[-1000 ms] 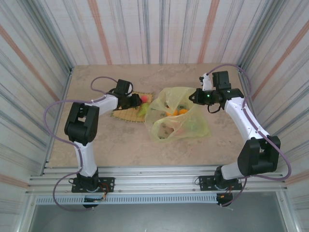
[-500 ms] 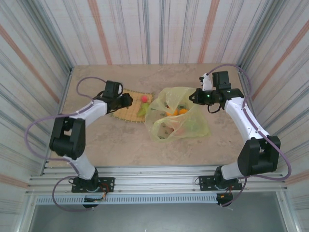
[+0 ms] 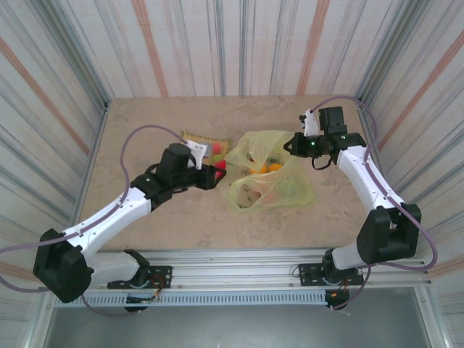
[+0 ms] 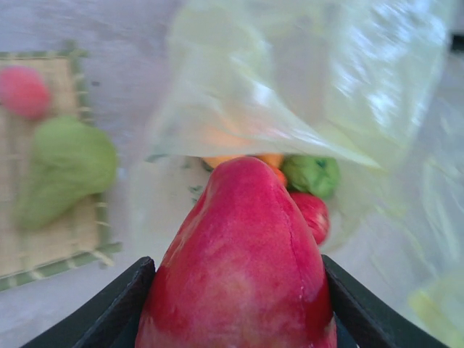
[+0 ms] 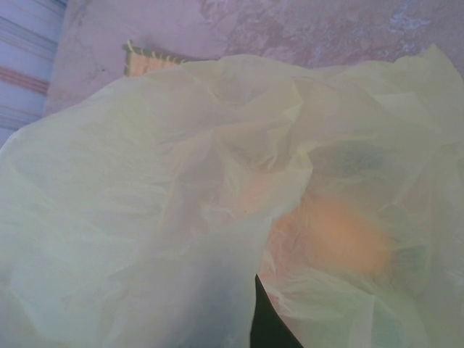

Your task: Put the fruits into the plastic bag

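Left gripper (image 3: 212,174), clamping red fruit (image 4: 239,261), swung from mat (image 4: 51,246) to plastic bag (image 3: 279,190) mouth just ahead; right gripper (image 3: 293,145) pinches rim; release next.

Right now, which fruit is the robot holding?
The big red fruit, clamped between the left fingers; the green fruit and pink fruit lie on the mat, others inside the bag.

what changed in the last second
The left hand swung from the woven straw mat toward the translucent yellow-green plastic bag, gripping a red pear-shaped fruit. The right hand, shut on the bag's edge, and the bag stayed put.
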Robot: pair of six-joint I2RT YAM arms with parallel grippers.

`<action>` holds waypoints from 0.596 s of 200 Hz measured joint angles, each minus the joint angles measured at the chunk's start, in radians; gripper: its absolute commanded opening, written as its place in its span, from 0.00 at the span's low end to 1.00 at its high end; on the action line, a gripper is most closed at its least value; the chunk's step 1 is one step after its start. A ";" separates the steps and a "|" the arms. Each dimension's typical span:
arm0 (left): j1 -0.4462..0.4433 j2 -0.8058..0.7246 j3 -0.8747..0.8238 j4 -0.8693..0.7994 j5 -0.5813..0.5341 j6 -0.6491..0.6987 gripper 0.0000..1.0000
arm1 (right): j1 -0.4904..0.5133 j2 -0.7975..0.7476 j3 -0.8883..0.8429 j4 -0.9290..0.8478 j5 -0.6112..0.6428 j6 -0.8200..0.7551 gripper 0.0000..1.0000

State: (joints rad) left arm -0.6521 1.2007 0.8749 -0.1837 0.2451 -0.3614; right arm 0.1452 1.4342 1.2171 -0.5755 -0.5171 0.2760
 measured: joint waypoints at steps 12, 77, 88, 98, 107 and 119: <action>-0.043 0.025 0.005 -0.002 0.010 0.019 0.53 | 0.000 0.000 0.000 0.000 0.000 0.000 0.00; -0.151 0.364 0.193 0.038 0.080 0.070 0.55 | 0.019 0.000 0.000 -0.001 0.002 0.001 0.00; -0.166 0.416 0.229 0.058 0.092 0.074 0.56 | 0.027 0.000 0.001 -0.001 0.004 0.001 0.00; -0.180 0.458 0.262 0.075 0.101 0.074 0.57 | 0.034 0.002 0.004 -0.001 0.004 0.001 0.00; -0.193 0.500 0.298 0.093 0.105 0.074 0.57 | 0.038 0.005 0.007 -0.001 0.003 0.003 0.00; -0.208 0.549 0.341 0.121 0.107 0.073 0.57 | 0.040 0.006 0.011 0.000 0.003 0.004 0.00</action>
State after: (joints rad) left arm -0.8597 1.7493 1.2156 -0.0624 0.3519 -0.2886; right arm 0.1852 1.4406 1.2278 -0.5755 -0.5144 0.2802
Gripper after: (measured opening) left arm 0.572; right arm 0.048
